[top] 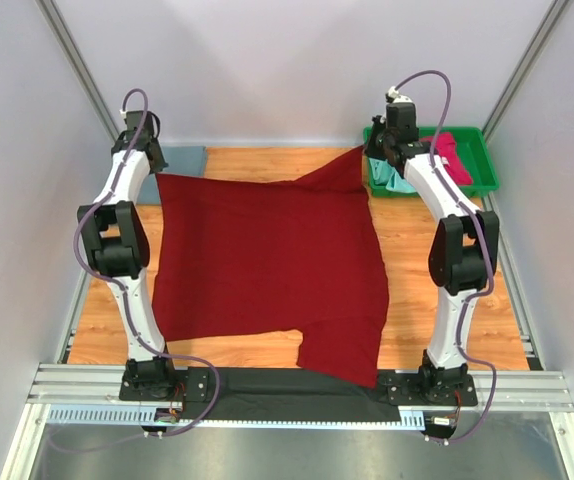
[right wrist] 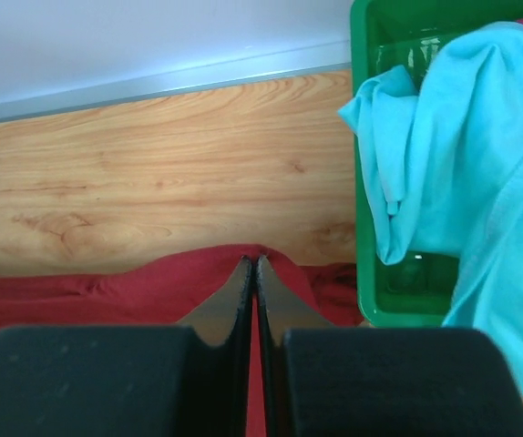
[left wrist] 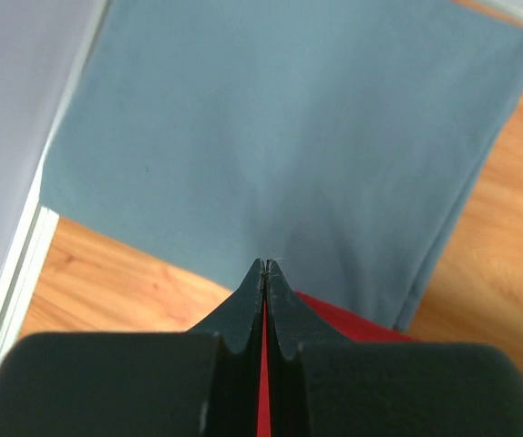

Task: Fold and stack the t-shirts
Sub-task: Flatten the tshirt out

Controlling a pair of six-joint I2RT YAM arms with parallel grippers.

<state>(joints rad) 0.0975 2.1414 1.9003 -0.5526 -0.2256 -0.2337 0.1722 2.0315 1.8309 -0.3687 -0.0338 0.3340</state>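
Cloth is stretched out, likely for a fold: the dark red shirt [top: 267,260] is spread over the bench [top: 422,300] with its far edge raised, one far corner pinched in the closed left tool [left wrist: 264,266] and the other in the closed right tool [right wrist: 251,262]. A folded grey-blue shirt [left wrist: 289,137] lies far left, probably the stack's base. The green tray [right wrist: 362,36] at far right holds the mint shirt [right wrist: 453,137] and a pinkish-red shirt [top: 449,150], both unfolded

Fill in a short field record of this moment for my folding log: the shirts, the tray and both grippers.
spread: dark red t-shirt, far edge held up off the table
left gripper: shut on its far-left corner
right gripper: shut on its far-right corner
folded: grey-blue t-shirt, far left
green tray: far right, holds mint t-shirt and pinkish-red t-shirt
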